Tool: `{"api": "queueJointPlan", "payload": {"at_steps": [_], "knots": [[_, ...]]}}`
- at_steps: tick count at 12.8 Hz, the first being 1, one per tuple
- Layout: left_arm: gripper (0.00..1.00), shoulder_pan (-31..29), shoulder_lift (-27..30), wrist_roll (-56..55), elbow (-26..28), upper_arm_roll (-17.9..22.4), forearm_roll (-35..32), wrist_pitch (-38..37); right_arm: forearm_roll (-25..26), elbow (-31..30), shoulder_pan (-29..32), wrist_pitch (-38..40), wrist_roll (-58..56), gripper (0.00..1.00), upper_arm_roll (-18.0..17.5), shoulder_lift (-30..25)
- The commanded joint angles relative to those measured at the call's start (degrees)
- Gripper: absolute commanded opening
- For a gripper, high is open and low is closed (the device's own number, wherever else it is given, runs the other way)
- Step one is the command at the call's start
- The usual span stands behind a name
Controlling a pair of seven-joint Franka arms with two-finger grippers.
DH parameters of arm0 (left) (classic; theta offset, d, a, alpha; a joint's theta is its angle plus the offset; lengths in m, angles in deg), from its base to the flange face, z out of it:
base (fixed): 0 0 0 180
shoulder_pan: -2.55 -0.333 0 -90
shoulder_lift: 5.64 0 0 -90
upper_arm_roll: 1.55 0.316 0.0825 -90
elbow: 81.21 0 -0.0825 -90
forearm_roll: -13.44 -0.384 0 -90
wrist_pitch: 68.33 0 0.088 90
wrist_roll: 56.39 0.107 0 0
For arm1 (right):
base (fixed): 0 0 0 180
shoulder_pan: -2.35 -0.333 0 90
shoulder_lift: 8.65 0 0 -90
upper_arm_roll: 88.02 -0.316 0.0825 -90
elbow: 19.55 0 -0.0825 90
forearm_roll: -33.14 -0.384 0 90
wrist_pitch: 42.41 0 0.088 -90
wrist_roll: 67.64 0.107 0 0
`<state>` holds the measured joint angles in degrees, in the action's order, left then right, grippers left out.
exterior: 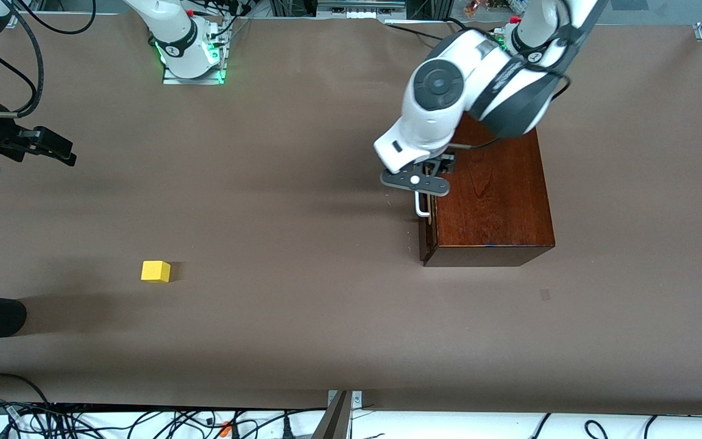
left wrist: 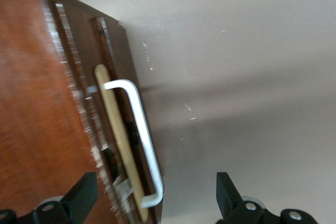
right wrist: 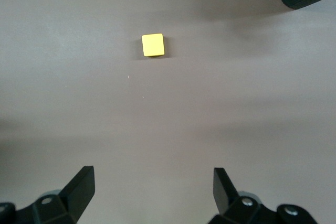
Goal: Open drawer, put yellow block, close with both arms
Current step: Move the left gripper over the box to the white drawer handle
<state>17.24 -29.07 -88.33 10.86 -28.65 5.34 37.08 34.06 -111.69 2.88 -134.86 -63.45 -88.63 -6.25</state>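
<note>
Front view, wooden box: a shiny dark red-brown wooden box [exterior: 491, 195] sits on the brown surface [exterior: 302, 317] toward the left arm's end
Front view, drawer: the drawer [exterior: 428, 235] is in the box side that faces the right arm's end, and it looks pushed in or open only a crack, with its white handle [exterior: 422, 207] sticking out
Front view, left gripper: the left gripper [exterior: 425, 194] hangs right over the white handle, at the box's top edge; from here I cannot tell how far apart its fingers are
Front view, yellow block: the little yellow block [exterior: 156, 271] lies alone on the surface toward the right arm's end, well apart from the box and nearer to the camera than it
Front view, right gripper: the right gripper [exterior: 61, 149] is up in the air over the bare surface at the right arm's end, far from the block
Left wrist view: the left gripper [left wrist: 157, 195] has its fingers [left wrist: 227, 192] wide apart, and the white handle [left wrist: 142, 140] sits beyond their tips, not squeezed; a thin strip of pale wood shows beside the handle
Right wrist view: the right gripper [right wrist: 152, 190] has its fingers [right wrist: 81, 187] spread apart with nothing in them, and the yellow block [right wrist: 153, 45] lies on the surface well apart from them
</note>
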Motion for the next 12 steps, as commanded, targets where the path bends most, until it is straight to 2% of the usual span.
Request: {"api": "queueJointPlan", "payload": {"at_steps": [1, 3, 6, 8, 12], "knots": [[1.00, 1.47, -1.70, -2.15, 0.21, 0.12, -2.18, 1.38, -0.83, 0.65, 0.79, -0.01, -0.15, 1.00, -0.63, 0.24], [1.00, 2.44, -1.70, -5.30, 3.18, 0.03, -6.82, 3.48, -0.83, 0.65, 0.79, -0.01, -0.15, 1.00, -0.63, 0.24], [1.00, 3.41, -1.62, -8.83, 7.85, 0.03, -8.86, 8.75, -0.75, 0.65, 0.79, -0.01, -0.07, 1.00, -0.63, 0.24], [1.00, 3.41, -1.70, -9.44, 8.74, 0.03, -11.75, 8.94, -0.75, 0.65, 0.79, -0.01, -0.15, 1.00, -0.54, 0.24], [1.00, 3.33, -1.88, -10.59, 11.55, 0.12, -11.94, 13.50, -0.74, 0.65, 0.79, -0.01, -0.15, 1.00, -0.54, 0.33]]}}
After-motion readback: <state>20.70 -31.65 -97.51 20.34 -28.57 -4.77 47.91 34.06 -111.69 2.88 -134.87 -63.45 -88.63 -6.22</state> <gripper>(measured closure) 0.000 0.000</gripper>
